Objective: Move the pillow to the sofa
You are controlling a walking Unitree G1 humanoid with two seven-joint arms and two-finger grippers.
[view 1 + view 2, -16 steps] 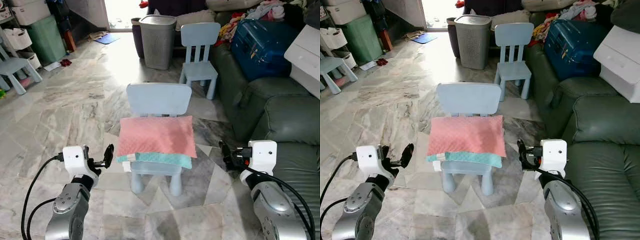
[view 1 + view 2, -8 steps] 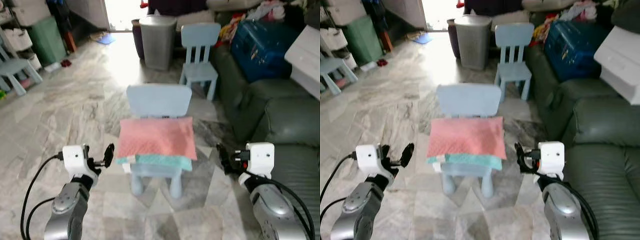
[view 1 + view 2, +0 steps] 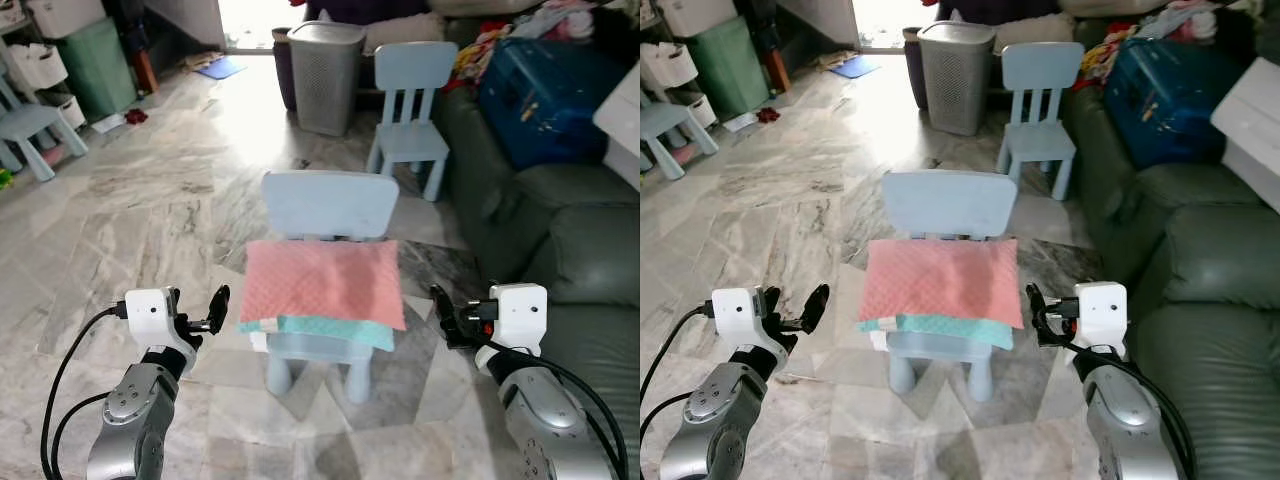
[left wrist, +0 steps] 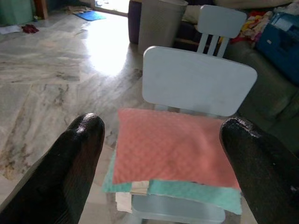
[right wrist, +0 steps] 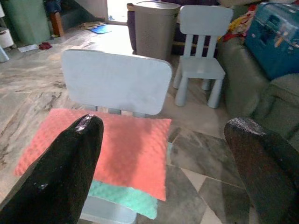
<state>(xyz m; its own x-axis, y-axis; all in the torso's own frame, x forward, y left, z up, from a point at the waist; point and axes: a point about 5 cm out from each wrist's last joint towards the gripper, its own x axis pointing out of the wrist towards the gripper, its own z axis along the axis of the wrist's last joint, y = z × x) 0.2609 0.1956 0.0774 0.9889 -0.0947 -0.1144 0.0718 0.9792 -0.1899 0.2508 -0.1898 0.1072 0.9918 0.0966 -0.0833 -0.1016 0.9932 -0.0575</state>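
The pillow point(image 3: 322, 282), pink on top with a teal underside, is lying flat across the seat of a small pale blue chair point(image 3: 329, 205), its back edge resting against the chair's backrest and its side edges overhanging the seat. This overhang is leaving the pillow's side edges free for a two-sided grasp. The left gripper point(image 3: 212, 310) is hovering beside the pillow's left edge and the right gripper point(image 3: 447, 318) beside its right edge, both well above seat height and apart from the fabric, so neither is touching it. Both wrist views are showing the two black fingers spread wide with the pillow framed between them only in the left one, so both sets of jaws are standing open and holding nothing. This bracketing stance appears intended to let both arms close inward on a wide, soft item that one gripper would likely fold or drop. The sofa point(image 3: 566, 255), dark green, is standing just to the right of the chair, with a blue suitcase point(image 3: 541, 92) lying on its far end; the near cushion looks free to receive the pillow.
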